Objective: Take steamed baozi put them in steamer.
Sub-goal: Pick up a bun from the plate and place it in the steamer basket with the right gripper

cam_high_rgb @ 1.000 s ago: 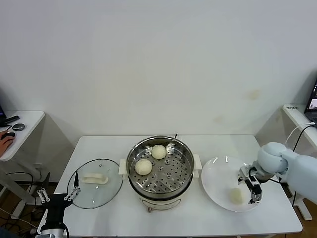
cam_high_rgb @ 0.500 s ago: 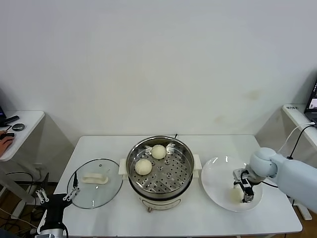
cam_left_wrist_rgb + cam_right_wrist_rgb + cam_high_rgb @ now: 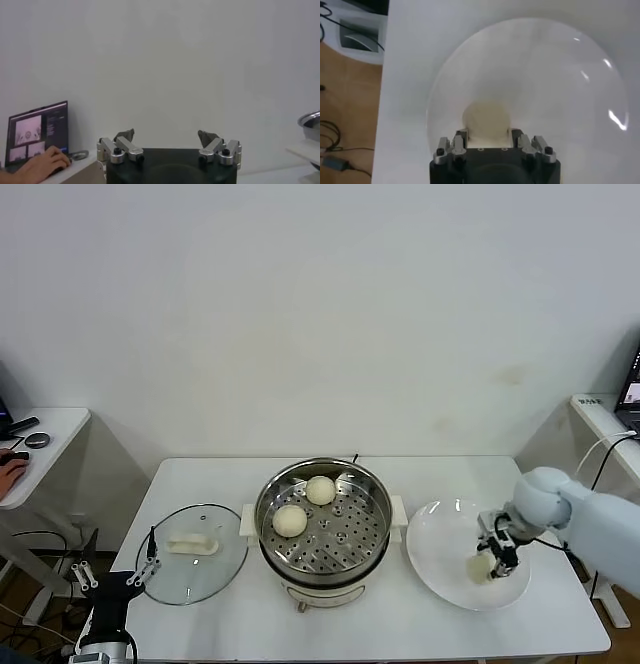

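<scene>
Only the head view shows the whole table, with the steamer mid-table holding two steamed baozi on its tray. The right wrist view shows the right gripper clasping a third bun on the white plate near the right edge. The left gripper hangs spread beyond the left edge.

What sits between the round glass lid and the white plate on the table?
Head view: the shiny steel steamer stands between glass lid and white plate, holding two cream buns.

head overhead, wrist views close, plate shared
</scene>
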